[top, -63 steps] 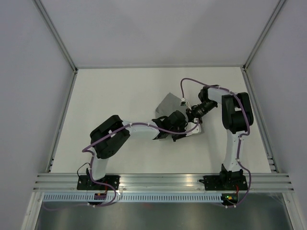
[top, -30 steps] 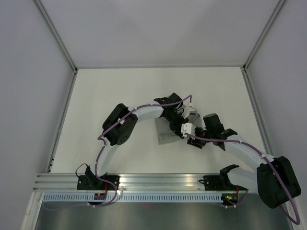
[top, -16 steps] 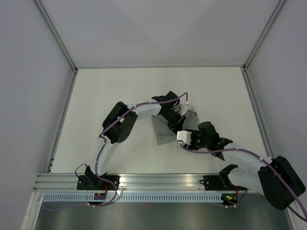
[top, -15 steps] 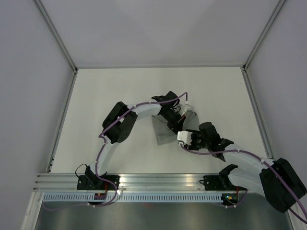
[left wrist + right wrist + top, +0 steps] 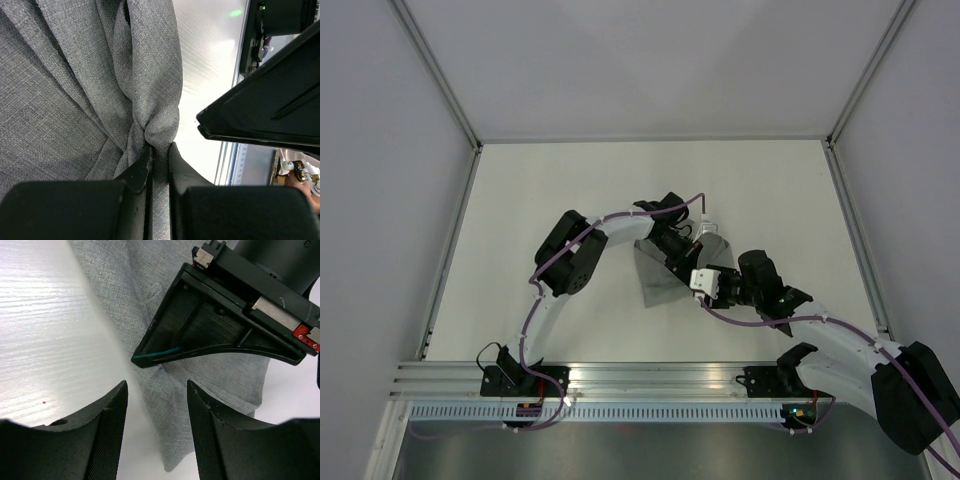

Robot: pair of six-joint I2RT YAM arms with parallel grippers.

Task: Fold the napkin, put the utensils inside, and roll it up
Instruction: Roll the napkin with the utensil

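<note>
Left gripper (image 5: 160,150) clamped on the one grey napkin (image 5: 60,100); right gripper (image 5: 157,390) stood parted.
The left jaws pinched a bunched fold of cloth, while the second gripper held nothing over the napkin's edge. The napkin lay mid-way across the white table (image 5: 540,190), ringed by pale walls (image 5: 640,70). Its broad edge lay far and it tapered to a point near-left.

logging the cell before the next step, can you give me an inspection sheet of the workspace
surface: white table
job's things: grey napkin bunched, gathered into a fold; utensils not seen
clutter: nothing seen
grippers: left gripper shut on a pinched fold of the napkin; right gripper open over the napkin's edge, holding nothing
cables: purple cable runs along each arm
surroundings: white walls on three sides; aluminium rail at the near edge
</note>
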